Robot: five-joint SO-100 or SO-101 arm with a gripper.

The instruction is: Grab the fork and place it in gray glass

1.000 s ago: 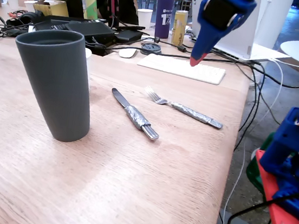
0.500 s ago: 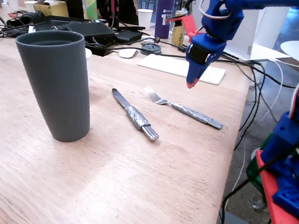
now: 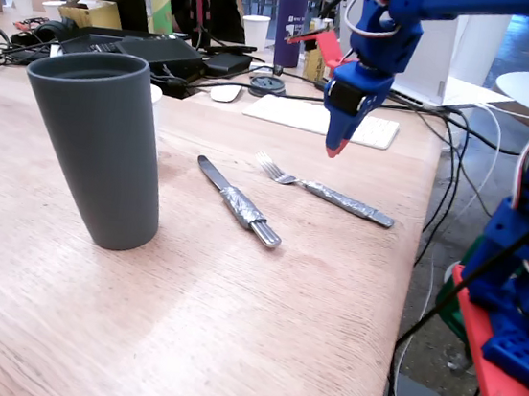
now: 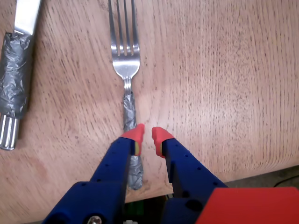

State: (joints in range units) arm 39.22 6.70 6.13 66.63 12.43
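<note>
the blue claw with red tips (image 4: 144, 134) hangs above the bench, its tips nearly pressed together with only a slim gap, pinching nothing. just beneath and slightly left in the wrist view lies the slim silver fork with a crinkled tape-wrapped handle (image 4: 126, 79), flat on the pale wooden bench (image 3: 233, 300). it looks light, stiff and thin; the tape should give grip, so take the handle mid-wrap after spreading wider. since half a second ago the claw has drifted slightly left. the tall dark-grey matte tumbler (image 3: 97, 148) stands well to the left.
</note>
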